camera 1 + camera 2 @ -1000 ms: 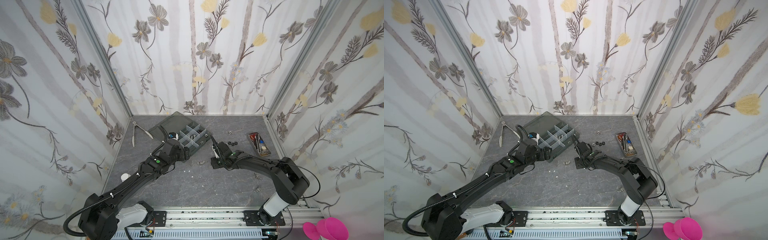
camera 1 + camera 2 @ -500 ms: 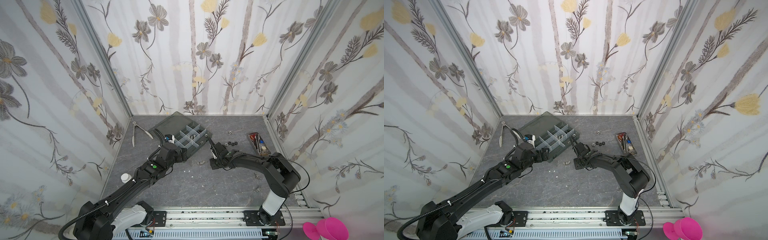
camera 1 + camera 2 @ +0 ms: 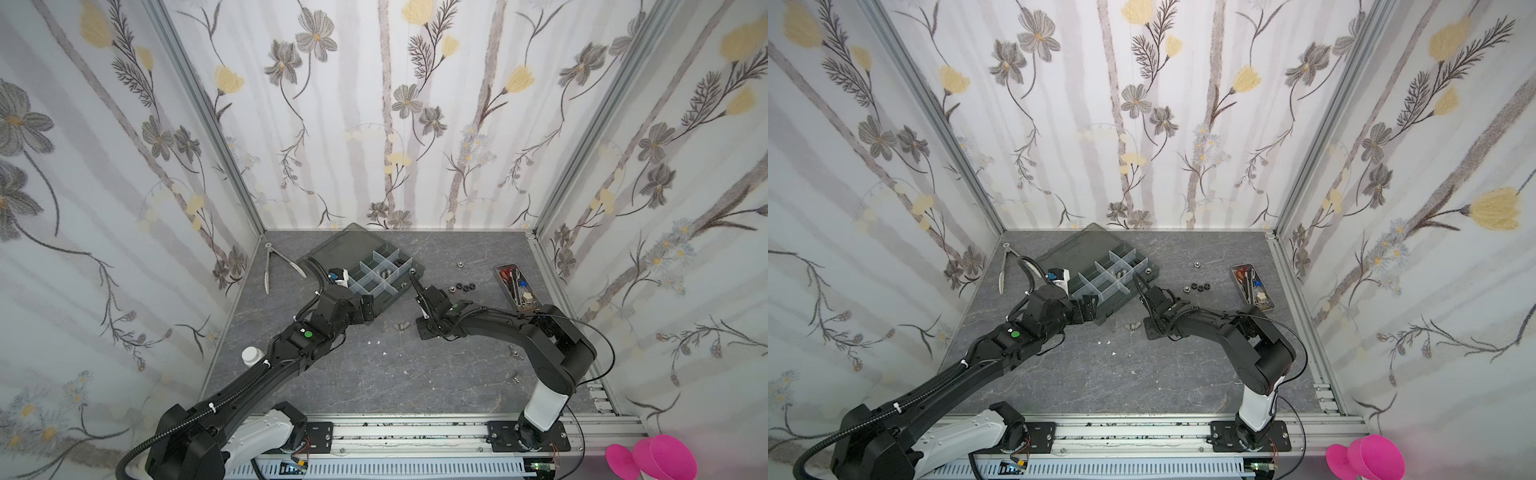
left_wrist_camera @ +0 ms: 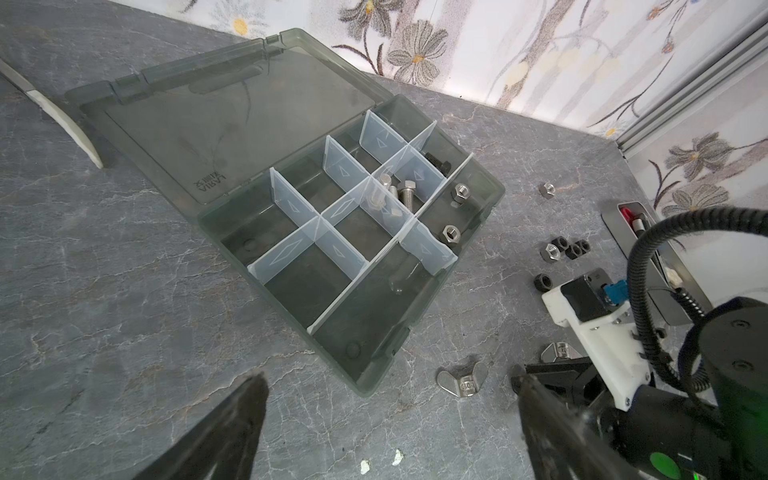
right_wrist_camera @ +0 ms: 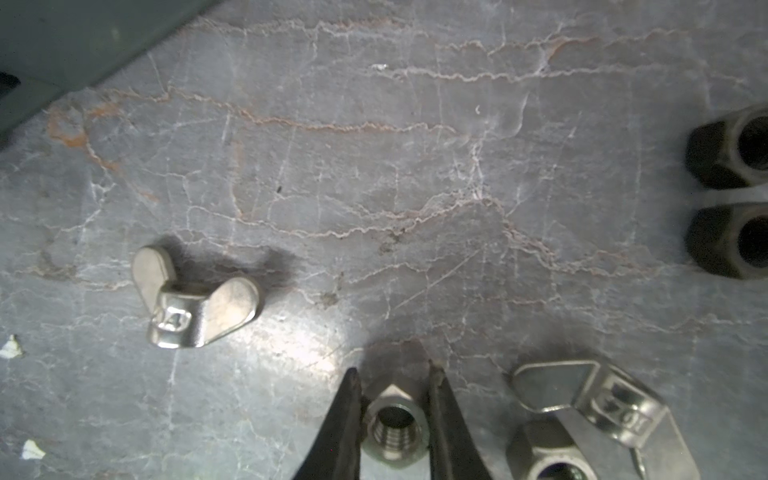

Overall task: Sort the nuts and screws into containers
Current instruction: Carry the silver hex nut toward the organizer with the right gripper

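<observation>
Right claw (image 5: 392, 374) had closed, now clamped on a silver hex nut (image 5: 395, 428).
Left claw (image 4: 390, 376) gaped wide, organizer box (image 4: 365, 332) just ahead.

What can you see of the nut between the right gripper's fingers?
The nut is a small hex nut of shiny silver metal. Its threaded bore faces the wrist camera. The right gripper is closed on it, with its dark fingers against opposite flats. The grey table lies beneath, and the nut is not lifted yet. A second hex nut and a wing nut lie just beyond one finger, not touching it.
</observation>
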Motion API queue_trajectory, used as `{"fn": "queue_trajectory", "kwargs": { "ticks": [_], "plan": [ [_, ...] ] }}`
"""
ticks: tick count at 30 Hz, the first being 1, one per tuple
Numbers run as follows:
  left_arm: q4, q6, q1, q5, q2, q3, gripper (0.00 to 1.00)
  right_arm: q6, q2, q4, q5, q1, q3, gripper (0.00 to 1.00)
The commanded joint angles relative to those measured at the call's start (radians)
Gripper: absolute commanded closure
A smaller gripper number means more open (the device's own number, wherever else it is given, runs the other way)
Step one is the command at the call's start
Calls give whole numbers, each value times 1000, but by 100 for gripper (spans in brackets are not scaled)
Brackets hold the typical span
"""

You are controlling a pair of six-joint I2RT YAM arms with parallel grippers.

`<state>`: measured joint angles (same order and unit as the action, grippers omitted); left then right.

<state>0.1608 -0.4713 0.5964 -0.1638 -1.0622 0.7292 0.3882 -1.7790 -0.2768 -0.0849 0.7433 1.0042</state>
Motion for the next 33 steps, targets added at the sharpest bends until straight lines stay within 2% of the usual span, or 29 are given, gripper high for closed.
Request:
{"fn": "queue_trajectory", "kwargs": {
  "ticks": [1, 10, 19, 33],
  "plan": [
    [-23, -3, -2, -6, 8, -1, 6, -2, 7, -39, -16, 3, 7, 81],
    [-33, -15, -1, 10, 22, -10, 5, -12, 9, -60, -13, 3, 65, 83],
    [-19, -6, -1, 34, 24, -4, 0, -38, -30, -97, 9, 2, 229, 83],
    [-27, 16, -14, 58, -26, 35, 0, -90, -181, -131, 58, -48, 496, 83]
  ]
}}
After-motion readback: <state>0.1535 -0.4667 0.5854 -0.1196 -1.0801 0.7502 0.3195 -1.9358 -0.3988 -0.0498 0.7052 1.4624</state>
